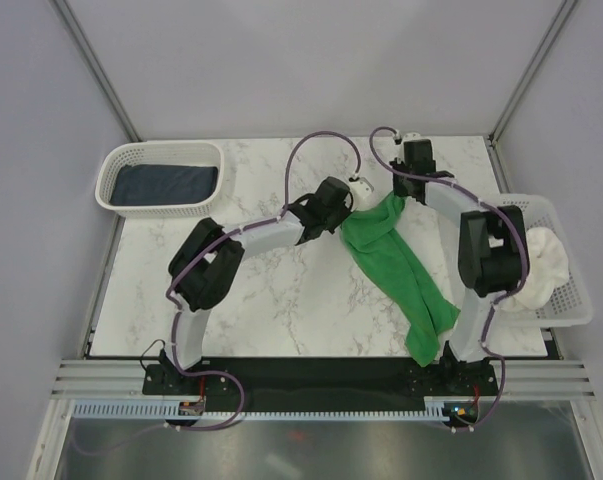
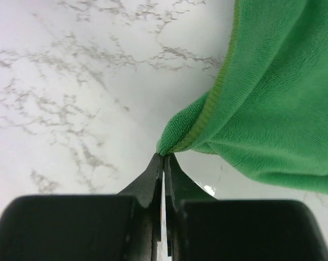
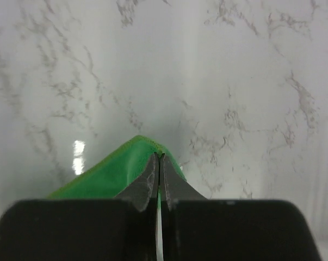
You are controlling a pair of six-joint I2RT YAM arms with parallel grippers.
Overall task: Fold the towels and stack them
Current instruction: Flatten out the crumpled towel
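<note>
A green towel (image 1: 396, 265) hangs in a long strip from the table's middle back down to the front right edge. My left gripper (image 1: 347, 203) is shut on one top corner of it; in the left wrist view the corner (image 2: 172, 138) sits pinched at my gripper (image 2: 164, 157). My right gripper (image 1: 401, 190) is shut on the other top corner; in the right wrist view the green hem (image 3: 139, 142) wraps round my gripper (image 3: 159, 157). A dark blue folded towel (image 1: 166, 183) lies in the left basket. A white towel (image 1: 541, 262) lies crumpled in the right basket.
A white basket (image 1: 111, 165) stands at the back left of the marble table. Another white basket (image 1: 571, 290) stands at the right edge. Grey walls enclose the table on three sides.
</note>
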